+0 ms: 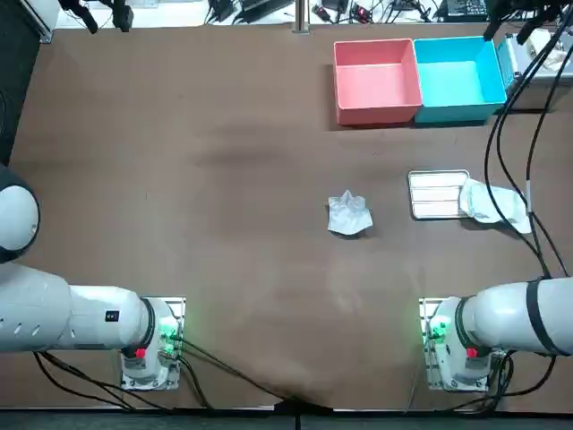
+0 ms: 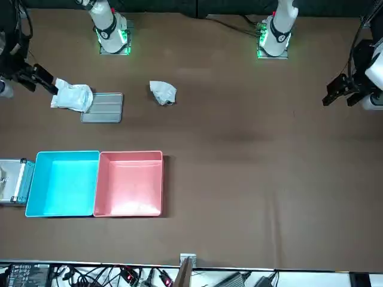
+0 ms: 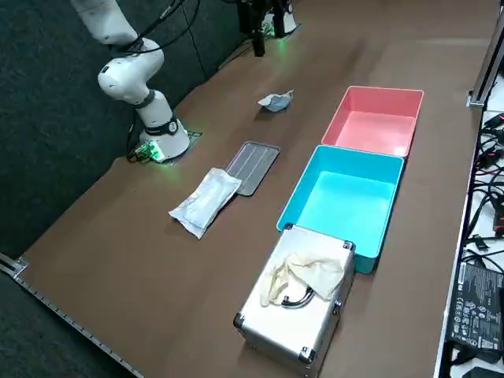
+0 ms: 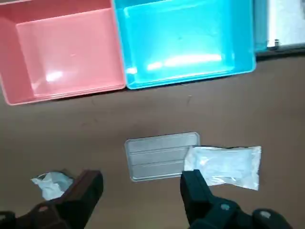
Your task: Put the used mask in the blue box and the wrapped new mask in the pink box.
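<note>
Brown worktop (image 1: 224,116) is seen throughout, but only in the wrist view is the right pincer (image 4: 142,179) shown released, empty, above the wrapped mask (image 4: 226,164) and tray (image 4: 157,157).

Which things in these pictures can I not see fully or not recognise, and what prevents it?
Tray: top view, one end lies under the new mask.
Used mask: wrist view, partly behind a finger of the open right gripper, which hangs above the table by the tray.
Case: front view, cut off by the edge.
Pale thing on the case: side view, too crumpled to identify.
</note>
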Robot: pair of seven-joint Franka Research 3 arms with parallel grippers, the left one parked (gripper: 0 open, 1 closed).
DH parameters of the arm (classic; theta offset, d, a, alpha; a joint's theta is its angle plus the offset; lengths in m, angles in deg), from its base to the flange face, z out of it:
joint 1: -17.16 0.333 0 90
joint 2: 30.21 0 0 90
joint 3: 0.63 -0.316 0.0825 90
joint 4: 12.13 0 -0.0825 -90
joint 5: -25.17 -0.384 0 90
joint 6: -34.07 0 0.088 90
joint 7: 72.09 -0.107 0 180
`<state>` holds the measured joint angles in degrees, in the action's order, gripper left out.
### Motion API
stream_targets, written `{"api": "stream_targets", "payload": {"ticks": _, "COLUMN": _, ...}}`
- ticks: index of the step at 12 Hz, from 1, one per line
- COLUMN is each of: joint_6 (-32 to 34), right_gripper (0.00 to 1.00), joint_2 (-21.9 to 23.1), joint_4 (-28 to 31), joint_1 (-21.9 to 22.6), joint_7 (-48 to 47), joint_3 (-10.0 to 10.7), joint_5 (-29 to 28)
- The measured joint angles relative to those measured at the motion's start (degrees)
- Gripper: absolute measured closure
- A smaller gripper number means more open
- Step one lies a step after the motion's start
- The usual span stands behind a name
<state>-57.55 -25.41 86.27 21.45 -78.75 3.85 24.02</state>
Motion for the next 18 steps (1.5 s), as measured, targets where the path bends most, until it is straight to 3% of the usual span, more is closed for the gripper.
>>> {"api": "stream_targets", "payload": {"ticks": 3, "joint_6": 0.0, "right_gripper": 0.0, "joint_2": -2.3, "joint_4": -0.2, "joint_1": 1.5, "joint_7": 0.0, "joint_3": -0.1, "joint_5": -2.5}}
{"api": "stream_targets", "payload": {"ticks": 8, "joint_6": -0.1, "right_gripper": 0.0, "joint_2": -6.4, "joint_4": -0.1, "joint_1": 2.8, "joint_7": 0.9, "joint_3": -0.1, "joint_5": -11.9}}
{"api": "stream_targets", "payload": {"ticks": 18, "joint_6": -6.1, "right_gripper": 0.0, "joint_2": -12.2, "joint_4": 8.3, "joint_1": 6.2, "joint_7": 20.0, "joint_3": -0.2, "joint_5": -25.1}}
